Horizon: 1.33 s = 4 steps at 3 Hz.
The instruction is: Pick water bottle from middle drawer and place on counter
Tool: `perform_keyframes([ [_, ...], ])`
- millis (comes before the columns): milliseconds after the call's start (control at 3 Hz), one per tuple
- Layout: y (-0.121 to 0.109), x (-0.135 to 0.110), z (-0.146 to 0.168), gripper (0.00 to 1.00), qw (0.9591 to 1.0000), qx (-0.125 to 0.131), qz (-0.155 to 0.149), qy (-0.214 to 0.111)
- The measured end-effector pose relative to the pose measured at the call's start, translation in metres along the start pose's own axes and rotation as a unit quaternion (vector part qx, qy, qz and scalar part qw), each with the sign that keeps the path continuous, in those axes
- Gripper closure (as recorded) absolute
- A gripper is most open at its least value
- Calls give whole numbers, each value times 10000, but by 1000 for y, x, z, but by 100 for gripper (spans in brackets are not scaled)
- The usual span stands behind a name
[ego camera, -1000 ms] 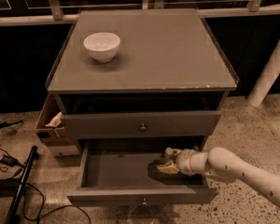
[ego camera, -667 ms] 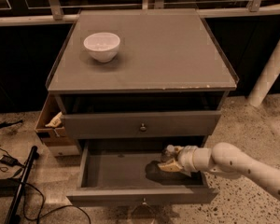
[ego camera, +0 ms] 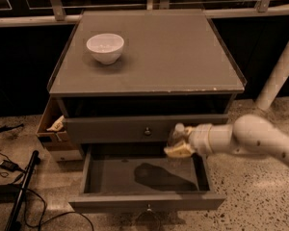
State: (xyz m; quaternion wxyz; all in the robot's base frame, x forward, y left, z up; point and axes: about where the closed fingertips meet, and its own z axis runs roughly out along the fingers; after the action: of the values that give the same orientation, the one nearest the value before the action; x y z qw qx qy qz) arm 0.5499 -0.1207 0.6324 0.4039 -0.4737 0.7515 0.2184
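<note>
- Above the open middle drawer (ego camera: 145, 200), off to its right side, the tool (ego camera: 179, 146) hangs level with the upper drawer front (ego camera: 111, 128). It looks pressed in on the water bottle (ego camera: 174, 135), whose white cap points up.
- So the bottle is clear of the drawer floor?
- Yes, it is in the air, with only a dark shadow under it on the floor. It sits close in front of the upper drawer front, just right of the knob (ego camera: 147, 131).
- What worries you from here?
- The counter (ego camera: 154, 61) juts out overhead. A straight lift could knock the cap against that chipped front edge and lever the bottle out of the grip. I'd back away before rising.
- Is the grip itself sound?
- I can't tell how much of the body the pads cover. Clear ribbed plastic is light and slick, so a shallow pinch could let it twist or slide.
- And at the put-down?
- The thin raised rim along the counter edge might catch the base if it comes in too low, and tip it. The white bowl (ego camera: 105, 47) stands well apart at the back left, so it poses little risk.
</note>
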Motion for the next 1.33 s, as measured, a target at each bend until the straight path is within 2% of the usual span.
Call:
perform_keyframes([
  [333,-2,-43,-29,100,9996,184,-205,67],
  [667,-2,-43,-29,100,9996,185,-210,67],
  [1000,-3,-62,-39,100,9996,200,-170,82],
  [1333,-9,-127,-80,100,9995,321,-31,-13],
])
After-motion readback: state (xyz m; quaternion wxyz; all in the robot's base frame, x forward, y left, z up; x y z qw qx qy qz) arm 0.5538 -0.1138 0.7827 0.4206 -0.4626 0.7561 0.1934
